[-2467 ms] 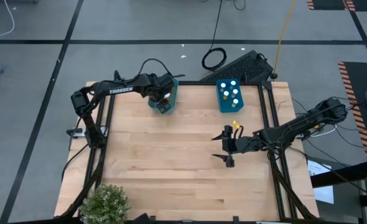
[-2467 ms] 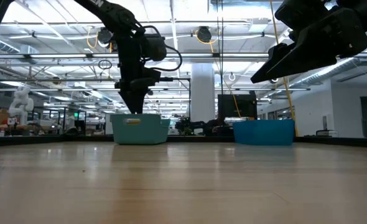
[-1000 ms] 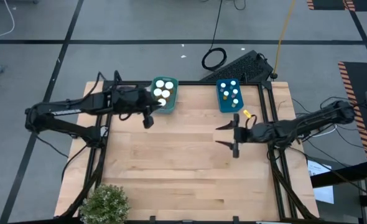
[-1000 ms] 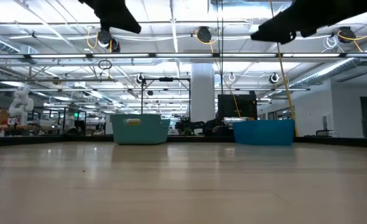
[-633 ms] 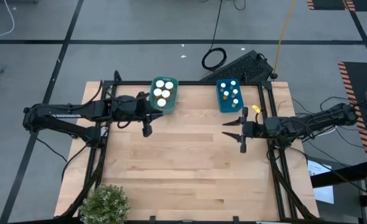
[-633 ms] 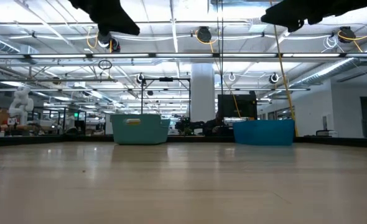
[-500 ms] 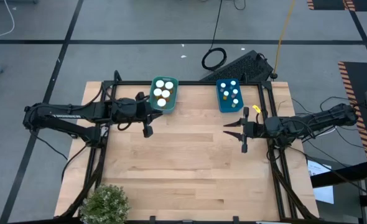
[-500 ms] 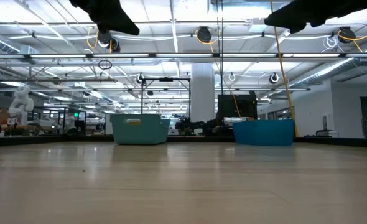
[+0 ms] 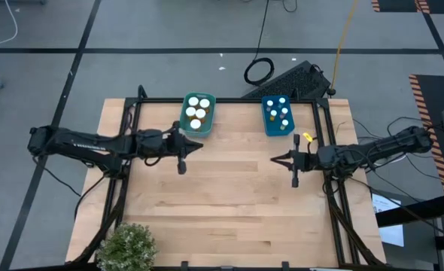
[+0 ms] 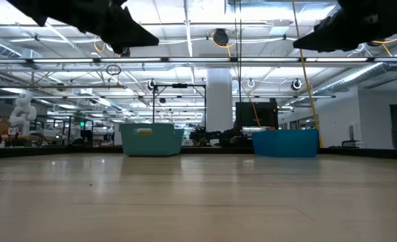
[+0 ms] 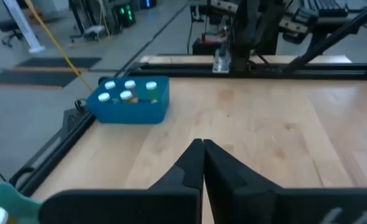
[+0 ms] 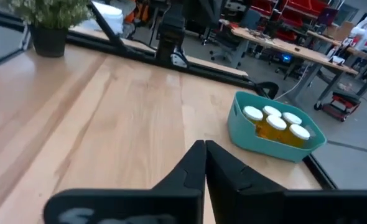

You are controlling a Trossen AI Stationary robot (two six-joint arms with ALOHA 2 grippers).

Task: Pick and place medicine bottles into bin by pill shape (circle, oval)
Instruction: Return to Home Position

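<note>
The left tool (image 11: 203, 144) is closed, fingertips together, over bare table (image 11: 283, 143).

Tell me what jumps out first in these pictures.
Two bins at the table's far edge hold all the white-capped medicine bottles: a teal bin on the left, a blue bin on the right. The left gripper and right gripper hover shut over bare wood.

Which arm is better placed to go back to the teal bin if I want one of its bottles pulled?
Left. The left gripper hangs shut and empty just in front of the teal bin. The right gripper, also shut, is across the table, closer to the blue bin.
</note>
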